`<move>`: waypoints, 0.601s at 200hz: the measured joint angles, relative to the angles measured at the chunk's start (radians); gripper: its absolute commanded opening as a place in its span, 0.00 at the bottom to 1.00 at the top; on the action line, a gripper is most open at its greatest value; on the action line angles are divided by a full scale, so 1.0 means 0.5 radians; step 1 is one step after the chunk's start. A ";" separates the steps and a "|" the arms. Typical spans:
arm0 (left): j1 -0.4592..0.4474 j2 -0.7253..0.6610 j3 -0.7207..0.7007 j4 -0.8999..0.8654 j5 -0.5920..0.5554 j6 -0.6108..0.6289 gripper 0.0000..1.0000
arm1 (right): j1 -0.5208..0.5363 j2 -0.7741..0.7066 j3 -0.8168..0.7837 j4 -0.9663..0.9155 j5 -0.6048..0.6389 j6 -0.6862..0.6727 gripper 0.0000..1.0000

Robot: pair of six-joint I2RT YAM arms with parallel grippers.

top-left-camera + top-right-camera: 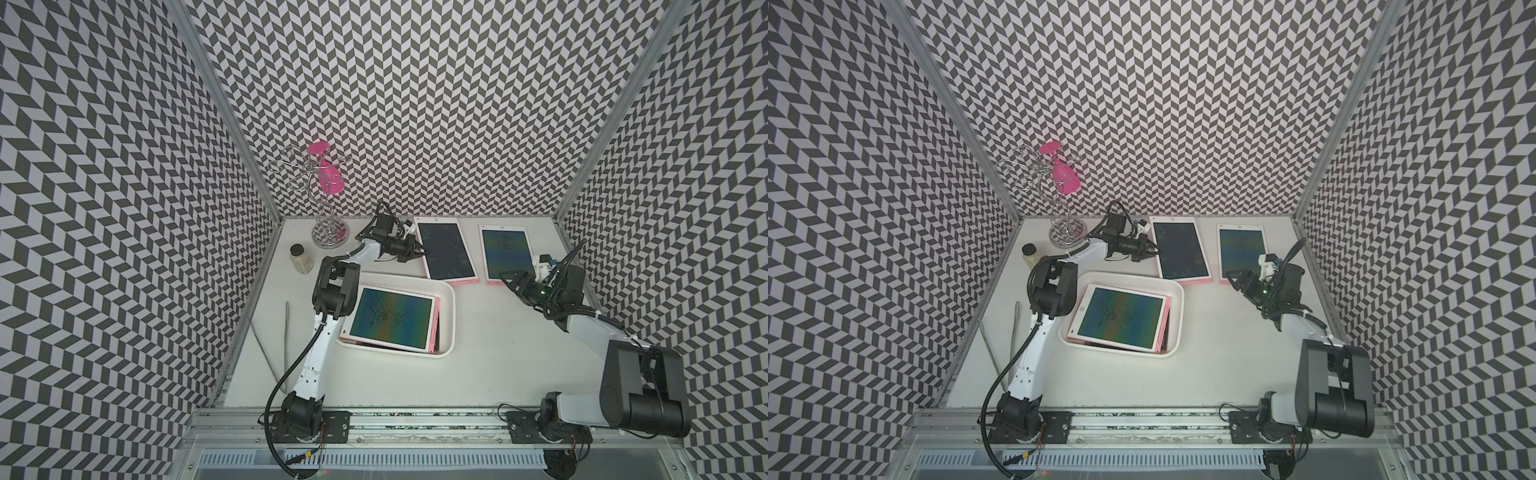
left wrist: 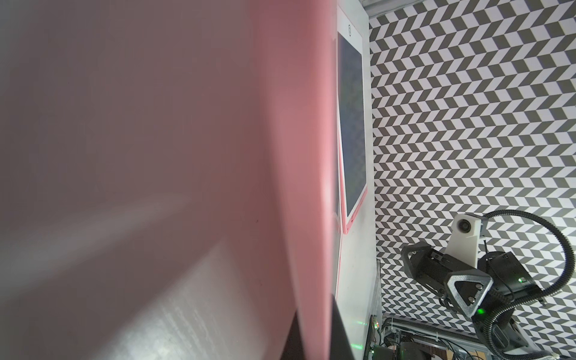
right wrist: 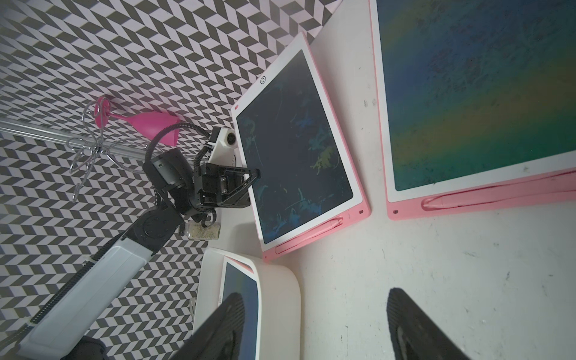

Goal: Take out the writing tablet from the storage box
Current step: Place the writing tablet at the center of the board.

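Writing tablet (image 1: 390, 318) lies flat and screen up in the storage box (image 1: 452, 316), topmost of a stack. Only pink slivers of what lies beneath it show along its right edge, so how many are under it cannot be told. Its long axis runs along the box's length, with the button end toward the box's left. The left arm's elbow covers the box's left rim in both top views.

Just beyond the box's far rim a dark tablet (image 1: 446, 251) lies on the bench (image 1: 478, 374). Its long axis points away from the box, and its pen slot is at the end nearest the box. The left wrist view is mostly swallowed by a blurred pink surface, probably this tablet's back at close range. The left arm climbs along the box's left side, folds at the elbow and lays its forearm level behind the box. The left gripper (image 1: 417, 249) meets the dark tablet's left long edge, jaws pinched narrow on that edge.

Beyond the box and to its right lies a rainbow tablet (image 1: 507, 253), parallel to the dark one and apart from it. The right gripper (image 1: 515, 289) hides its near right corner in both top views. The right arm reaches forward on the box's right, wrist tipped down. Its jaws stand wide, and the right wrist view shows nothing gripped between the fingers (image 3: 224, 327).
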 measured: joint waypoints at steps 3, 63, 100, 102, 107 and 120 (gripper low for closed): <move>0.000 0.000 0.002 -0.006 0.000 0.007 0.00 | 0.001 0.000 -0.001 0.001 -0.002 -0.001 0.73; -0.013 0.080 0.264 -0.273 0.023 0.138 0.00 | 0.003 0.000 -0.020 -0.025 -0.018 -0.003 0.73; -0.032 0.162 0.366 -0.329 0.039 0.164 0.06 | 0.003 0.000 -0.023 -0.029 -0.021 -0.012 0.73; -0.034 0.166 0.366 -0.330 0.041 0.163 0.07 | 0.003 0.000 -0.023 -0.030 -0.021 -0.013 0.73; -0.034 0.175 0.366 -0.329 0.047 0.163 0.07 | 0.003 0.000 -0.023 -0.031 -0.021 -0.014 0.73; -0.037 0.205 0.366 -0.330 0.061 0.150 0.09 | 0.003 0.000 -0.024 -0.031 -0.023 -0.016 0.73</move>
